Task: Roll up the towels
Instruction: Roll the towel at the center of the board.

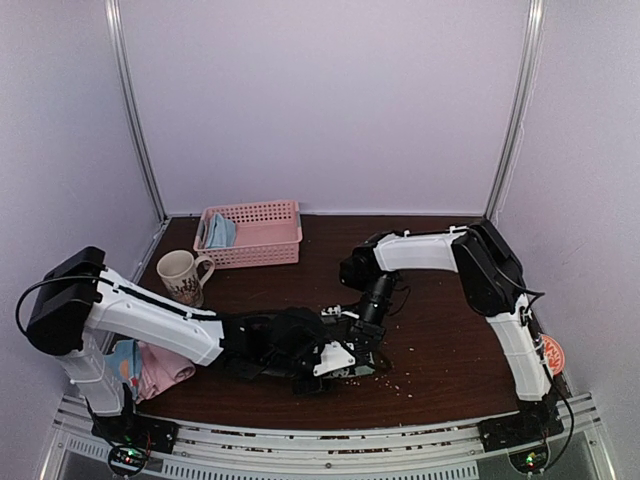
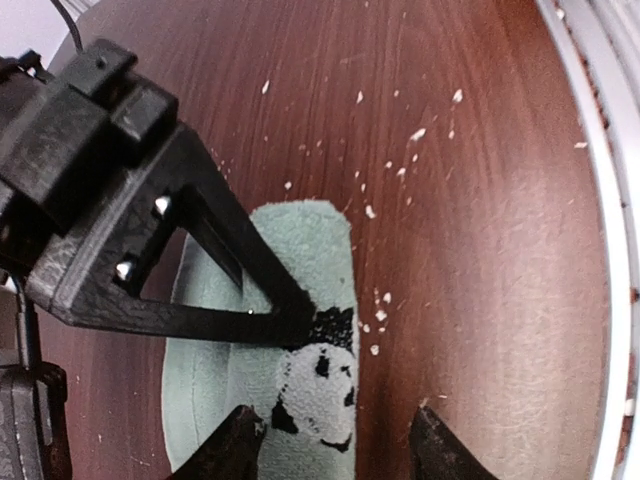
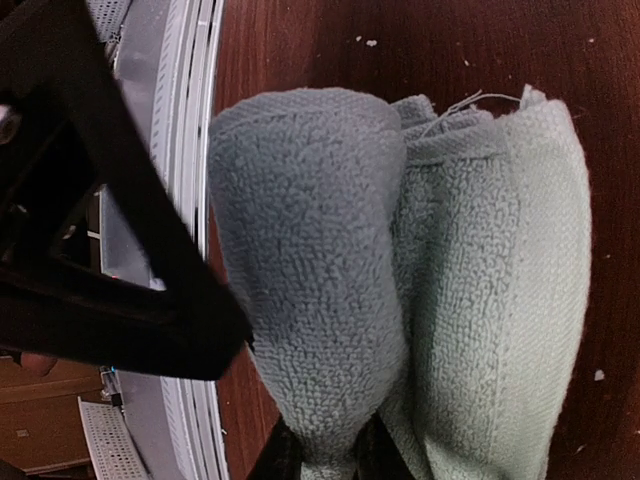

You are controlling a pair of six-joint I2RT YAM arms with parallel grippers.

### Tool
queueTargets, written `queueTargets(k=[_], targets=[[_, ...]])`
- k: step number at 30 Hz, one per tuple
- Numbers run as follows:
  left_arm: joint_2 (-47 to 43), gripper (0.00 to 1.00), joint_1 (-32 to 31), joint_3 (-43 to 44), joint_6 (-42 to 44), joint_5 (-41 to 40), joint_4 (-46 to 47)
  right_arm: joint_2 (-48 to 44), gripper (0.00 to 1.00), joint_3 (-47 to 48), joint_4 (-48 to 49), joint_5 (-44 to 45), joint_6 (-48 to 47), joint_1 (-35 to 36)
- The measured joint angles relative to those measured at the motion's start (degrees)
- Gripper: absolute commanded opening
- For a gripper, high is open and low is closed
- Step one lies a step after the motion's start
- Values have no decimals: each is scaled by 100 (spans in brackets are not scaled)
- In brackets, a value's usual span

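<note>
**Item:** pale sage-green terry hand towel (image 2: 318, 250) with a black-and-white panda print. You find it folded into a narrow bundle on the dark brown wood-grain table (image 1: 440, 300), at the centre near the front edge. One end of it is gathered up into a thick rounded fold (image 3: 310, 250).

**Right gripper** (image 3: 325, 455): the jaws are almost together, pinching the base of that fold.

**Left gripper** (image 2: 340, 452): the jaws stand apart with nothing clamped. One fingertip (image 2: 240, 445) is over the cloth, and the other is over bare wood just beside the towel's edge.

From overhead, the two grippers meet above the towel and hide it from you.

**Other towels:**
- A pink towel (image 1: 165, 372) and a light blue towel (image 1: 122, 358) are bunched together at the near left, partly under the left arm. Any pattern on them is too small to read.
- Another blue towel (image 1: 220, 232) lies inside the pink perforated plastic basket (image 1: 268, 248) at the back left.

**Also present:** a cream patterned mug (image 1: 180, 277) stands near the basket, in front of it.

**Surface:** white crumbs (image 2: 415, 135) are scattered over the wood around the green towel.

**Room:** you have plain pale lilac walls (image 1: 330, 100) and slim metal corner posts (image 1: 135, 110). A ribbed aluminium rail (image 1: 330, 440) runs along the near edge.
</note>
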Motion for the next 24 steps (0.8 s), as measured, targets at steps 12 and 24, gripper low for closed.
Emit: queueTargets(k=[12, 24], targets=[[704, 46, -24, 485, 691, -896, -350, 11, 5, -55, -50, -83, 4, 7], [887, 13, -48, 739, 664, -774, -658, -144, 44, -31, -142, 87, 4, -9]])
